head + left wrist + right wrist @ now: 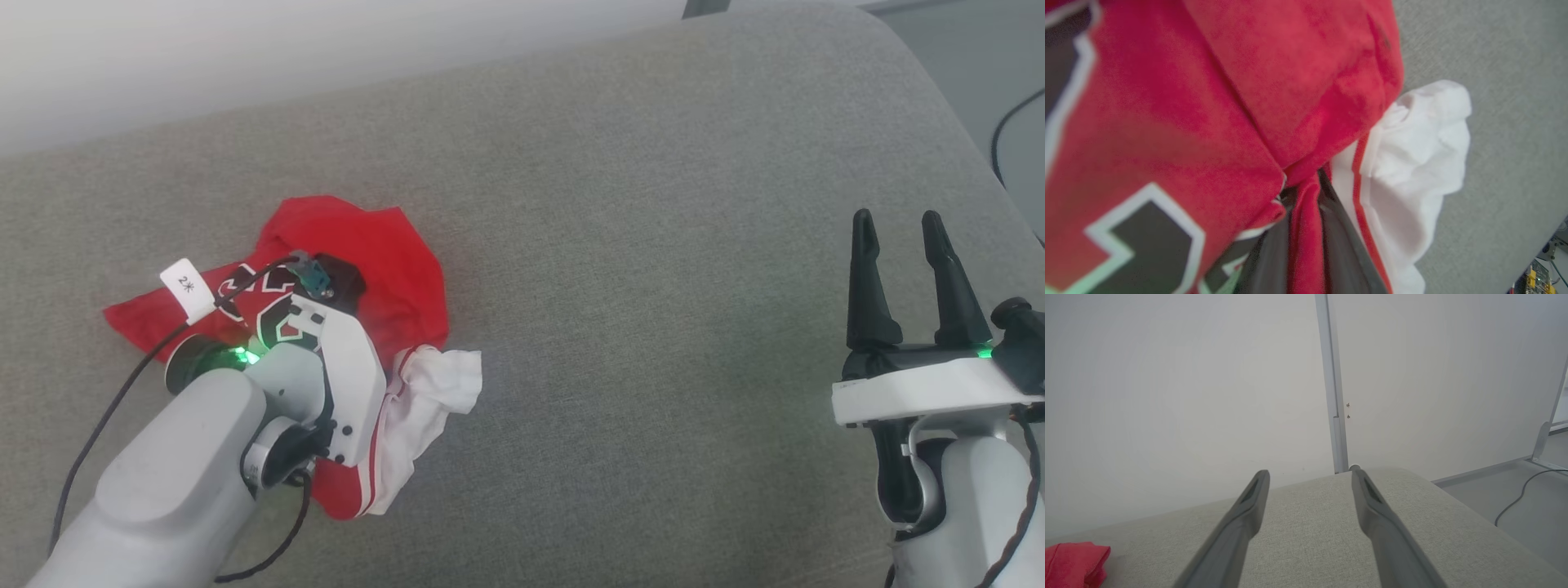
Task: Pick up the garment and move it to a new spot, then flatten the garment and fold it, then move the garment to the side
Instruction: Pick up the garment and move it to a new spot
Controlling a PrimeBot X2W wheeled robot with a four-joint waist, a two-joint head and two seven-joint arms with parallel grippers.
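Pinching a fold of the crumpled red jersey T-shirt with white sleeves (392,253), the left gripper (1306,212) has its dark fingers closed on the cloth. Shirt lies bunched at 9 o'clock in the head view on the grey fabric-covered table (653,245). At 3 o'clock the right gripper (896,224) is spread wide, empty, well apart from the shirt.

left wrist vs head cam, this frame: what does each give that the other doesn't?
Left wrist: close-up of a red fold of the garment pinched in the left pincer, between its dark fingers.
Head: right pincer open, apart from the cloth, over the grey cushion; the crumpled garment's whole outline; a white tag on the left arm's cable.
Both: red cloth, dark white-outlined numeral, white sleeve, grey cushion.
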